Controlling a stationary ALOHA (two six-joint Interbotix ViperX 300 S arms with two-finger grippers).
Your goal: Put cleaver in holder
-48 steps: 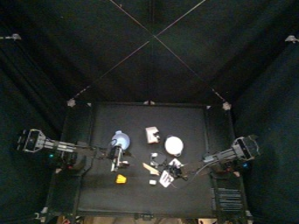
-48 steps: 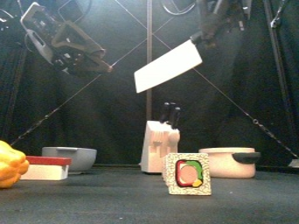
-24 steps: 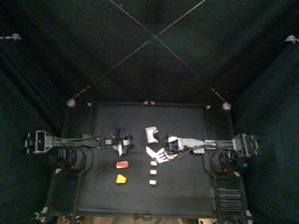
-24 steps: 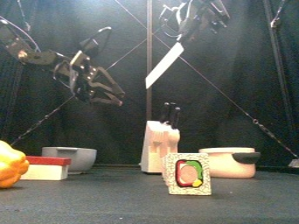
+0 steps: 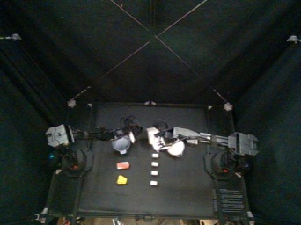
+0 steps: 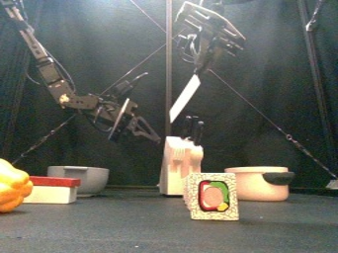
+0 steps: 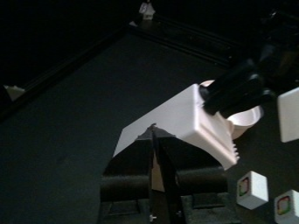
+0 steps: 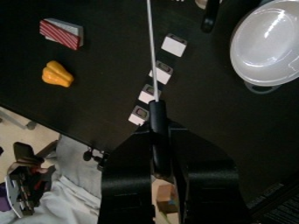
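- Because my right gripper (image 6: 201,59) is clamped on the short dark handle, the flat whitish rectangular cleaver (image 6: 187,94) hangs blade-down in the air, just above the upright tan-and-white knife holder (image 6: 177,166).
- I judge the cleaver light and stiff. Its faces look smooth and probably slippery, so the handle end is the place to hold it.
- The blade is thin and broad. I expect any tilt at the wrist to swing its tip wide of a slot.
- My left gripper (image 6: 132,121) hangs beside the holder, near its top. Its fingers stand partly open, but I cannot tell whether they touch anything.
- From the front I see the blade's slant and the gap down to the holder, with dark handles (image 6: 193,126) already standing in it.
- My right wrist view shows the blade edge-on as a thin bright line, with small white cubes (image 8: 165,74) on the table beneath. Both the blade and a cube show from the front.
- From high above, the cleaver is too small to pick out. That view does place the holder between the pale blue round bowl (image 5: 121,142) and the white oval disc (image 5: 175,147).
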